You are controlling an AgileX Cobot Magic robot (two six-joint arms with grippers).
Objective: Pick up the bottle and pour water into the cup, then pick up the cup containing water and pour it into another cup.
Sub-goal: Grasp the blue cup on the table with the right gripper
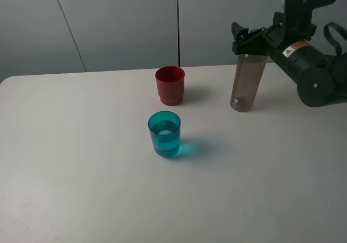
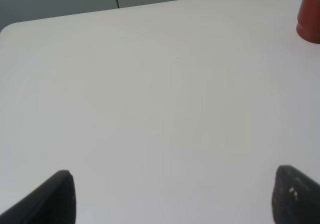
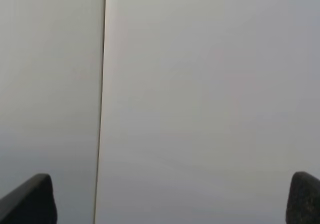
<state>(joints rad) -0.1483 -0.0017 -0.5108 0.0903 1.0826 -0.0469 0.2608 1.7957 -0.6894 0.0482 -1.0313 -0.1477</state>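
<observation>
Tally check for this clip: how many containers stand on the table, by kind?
Cups: 2 (teal cup, red cup)
Bottles: 1 (grey-brown bottle)
Total: 3

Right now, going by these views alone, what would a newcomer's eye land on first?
The teal see-through cup, partly filled with water, stands out near the middle of the white table. Just behind it stands the dark-red cup, and to the right the smoky bottle stands upright with the open right gripper at its neck.
</observation>
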